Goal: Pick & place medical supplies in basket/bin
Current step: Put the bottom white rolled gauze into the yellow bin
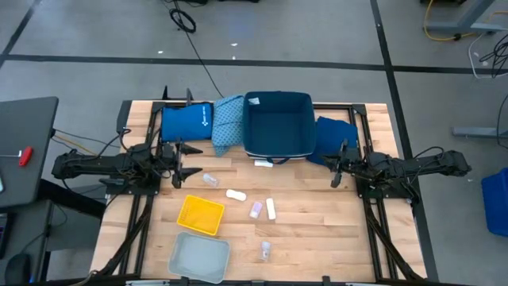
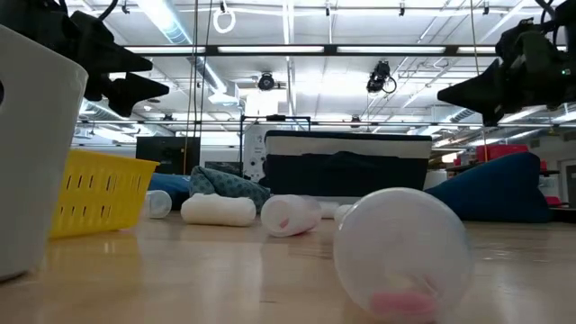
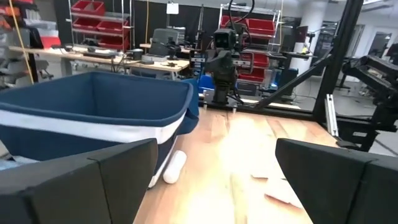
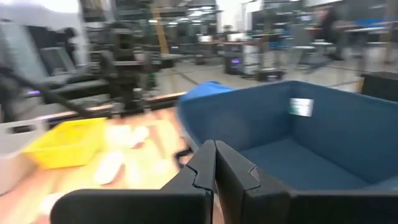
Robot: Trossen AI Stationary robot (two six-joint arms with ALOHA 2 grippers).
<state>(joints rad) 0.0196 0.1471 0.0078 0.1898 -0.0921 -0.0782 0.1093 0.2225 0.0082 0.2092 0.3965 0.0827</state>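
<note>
Wooden bench point(image 1: 317, 230) held 6 loose tubes and vials; blue bin point(image 1: 277, 125) sat empty. Left gripper point(image 1: 187, 161) released, right gripper point(image 1: 336, 165) clenched empty.

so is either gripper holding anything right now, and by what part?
Nothing is held. The left gripper has its fingers spread open and empty beside the dark blue fabric bin; the right gripper has its fingers closed together with nothing between them.

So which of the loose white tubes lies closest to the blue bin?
The white tube touching the blue bin's front wall; the others lie farther out on the wood.
</note>
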